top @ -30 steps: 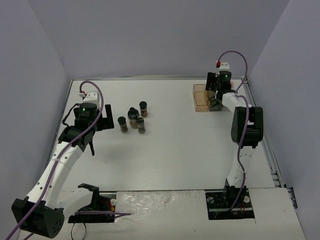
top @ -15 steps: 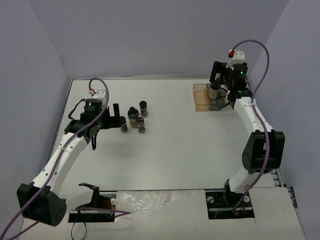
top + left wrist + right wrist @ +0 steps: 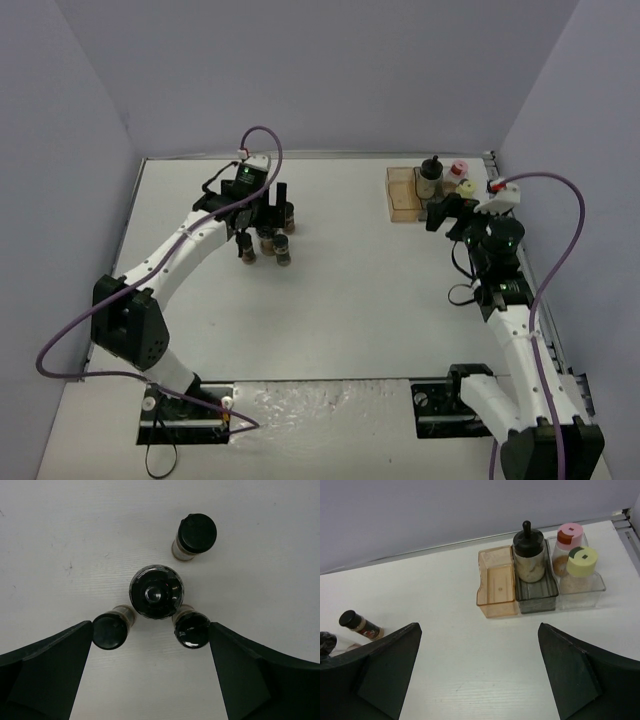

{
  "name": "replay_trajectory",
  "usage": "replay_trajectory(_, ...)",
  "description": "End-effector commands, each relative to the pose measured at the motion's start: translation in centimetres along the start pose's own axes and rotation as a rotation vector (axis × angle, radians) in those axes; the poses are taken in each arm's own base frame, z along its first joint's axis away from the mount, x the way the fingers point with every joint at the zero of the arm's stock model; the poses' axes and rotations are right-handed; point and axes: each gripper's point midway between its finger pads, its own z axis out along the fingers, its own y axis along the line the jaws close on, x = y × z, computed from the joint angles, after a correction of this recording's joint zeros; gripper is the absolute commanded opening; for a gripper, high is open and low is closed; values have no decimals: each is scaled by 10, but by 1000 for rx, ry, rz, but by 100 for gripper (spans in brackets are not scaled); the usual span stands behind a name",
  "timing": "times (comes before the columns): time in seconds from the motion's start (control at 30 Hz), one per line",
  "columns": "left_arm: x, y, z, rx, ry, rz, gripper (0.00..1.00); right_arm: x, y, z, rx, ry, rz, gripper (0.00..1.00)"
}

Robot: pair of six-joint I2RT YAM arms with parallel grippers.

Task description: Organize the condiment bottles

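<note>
A white table (image 3: 360,300) sits between pale lilac walls (image 3: 300,70). The tray (image 3: 485,600) holds a black-topped bottle (image 3: 529,555), a pink-capped bottle (image 3: 568,535) and a yellow-capped bottle (image 3: 581,557). Four black-capped bottles (image 3: 156,591) cluster well left of the tray, beneath the left gripper (image 3: 150,627), its fingers apart. The right gripper (image 3: 480,627), near the tray, is also spread wide.

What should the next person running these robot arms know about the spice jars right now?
Left gripper: open, empty, hovering over four black-capped jars bunched on the left half of the table.
Right gripper: open, empty, short of the tray.
Done: three jars are in the tray. The black-topped jar is in the grey bin; the pink-cap jar and yellow-cap jar are in the clear bin.
Left: the four loose jars. The amber bin is empty.
</note>
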Motion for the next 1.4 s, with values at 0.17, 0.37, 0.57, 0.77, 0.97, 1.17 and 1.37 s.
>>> replay_trajectory(0.17, -17, 0, 28, -77, 6, -13, 93, -3, 13, -16, -64, -67, 25, 99)
replay_trajectory(0.37, -10, 0, 47, -79, 49, -7, 89, 1, 11, -16, -58, -63, 24, 99)
replay_trajectory(0.57, 1, -1, 62, -58, 102, -28, 78, 3, 9, -15, -48, -54, 20, 100)
replay_trajectory(0.77, 1, -3, 66, -44, 117, -45, 63, 5, 6, -15, -36, -51, 18, 100)
replay_trajectory(0.97, -11, -6, 64, -35, 99, -41, 35, 5, 5, -16, -29, -53, 15, 100)
replay_trajectory(1.17, -41, -9, 40, -15, 43, -10, 16, 2, 6, -18, -29, -58, 14, 100)
replay_trajectory(1.37, -74, -34, -11, 64, -44, 51, 12, -6, 9, -22, -40, -73, 15, 100)
